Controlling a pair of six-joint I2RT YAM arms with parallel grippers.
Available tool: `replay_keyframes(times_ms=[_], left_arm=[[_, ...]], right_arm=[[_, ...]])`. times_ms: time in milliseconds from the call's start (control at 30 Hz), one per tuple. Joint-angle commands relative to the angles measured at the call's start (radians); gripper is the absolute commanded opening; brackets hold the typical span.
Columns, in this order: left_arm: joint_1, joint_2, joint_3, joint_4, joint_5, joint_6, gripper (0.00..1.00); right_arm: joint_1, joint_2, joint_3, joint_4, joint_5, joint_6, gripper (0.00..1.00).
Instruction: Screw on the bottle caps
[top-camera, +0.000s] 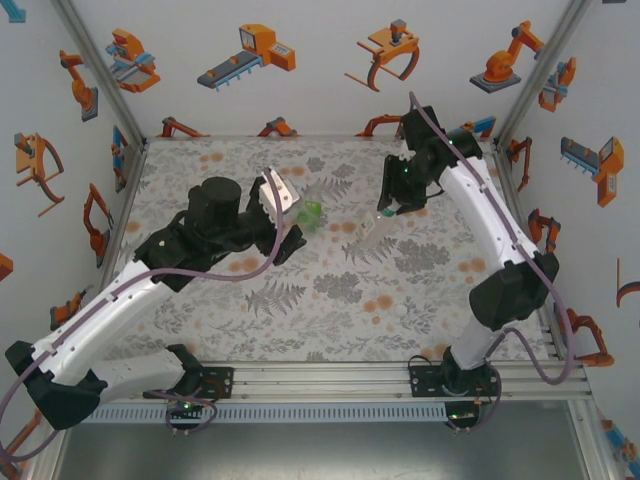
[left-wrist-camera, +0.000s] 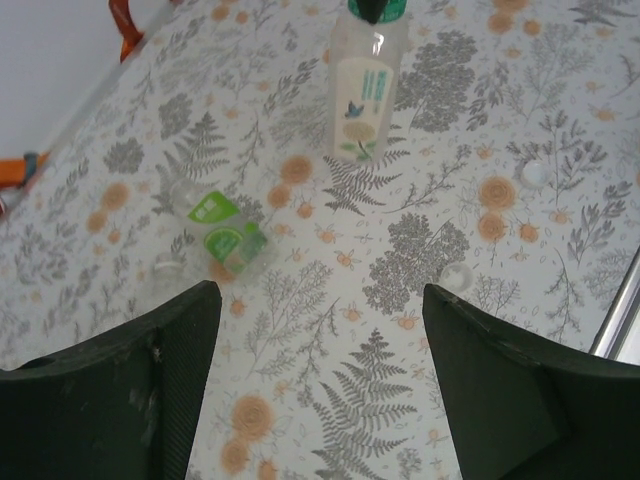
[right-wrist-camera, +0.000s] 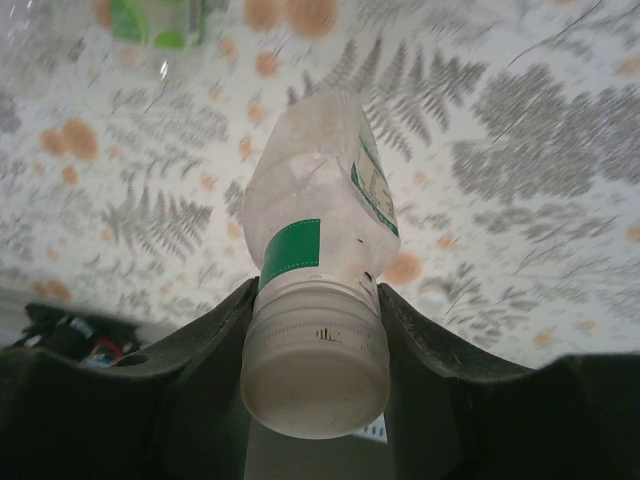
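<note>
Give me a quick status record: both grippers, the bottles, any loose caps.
left gripper: open, empty, over the table
right gripper: shut on the cap end of the held bottle
held bottle: green band, white cap on
lying bottle: on its side, green label, untouched
loose caps: apparently two small white ones on the table

1. The tabletop (top-camera: 330, 300) wears a pale cloth printed with grey ferns and orange blossoms, and runs to the walls at the back and both sides.
2. A green-labelled bottle (left-wrist-camera: 222, 238) of clear plastic lies on its side on the cloth; the top view shows it near the middle (top-camera: 312, 212).
3. A taller bottle (left-wrist-camera: 362, 95), pale with a printed label, is held above the cloth by the right gripper, beyond the lying one and apart from it.
4. A small white cap (left-wrist-camera: 530, 172) lies flat to the right of the bottles.
5. A second cap (left-wrist-camera: 455, 276) lies nearer, apart from the first.
</note>
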Motion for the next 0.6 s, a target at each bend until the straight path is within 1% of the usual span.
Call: replay_keyframes(times_ms=[0,67,167,400,467,567], left_arm=[[0.023,0.009,-0.017,-0.028,-0.146,-0.21,0.76],[0.041,0.016,-0.01,-0.075,-0.174,-0.282,0.76],[0.061,0.012,-0.016,-0.116,-0.169,-0.349,0.75],[0.071,-0.044,-0.078,-0.104,-0.149,-0.414,0.74],[0.071,-0.055,-0.087,-0.109,-0.151,-0.427,0.74],[0.071,-0.067,-0.097,-0.123,-0.164,-0.452,0.73]], right_arm=[[-0.04,0.083,0.108,-0.023,0.073,-0.077,0.24],[-0.063,0.156,0.185,-0.033,0.074,-0.093,0.24],[-0.092,0.276,0.32,-0.071,0.076,-0.12,0.25],[-0.125,0.531,0.68,-0.215,0.17,-0.197,0.25],[-0.127,0.567,0.724,-0.22,0.19,-0.214,0.25],[-0.127,0.588,0.733,-0.198,0.206,-0.235,0.25]])
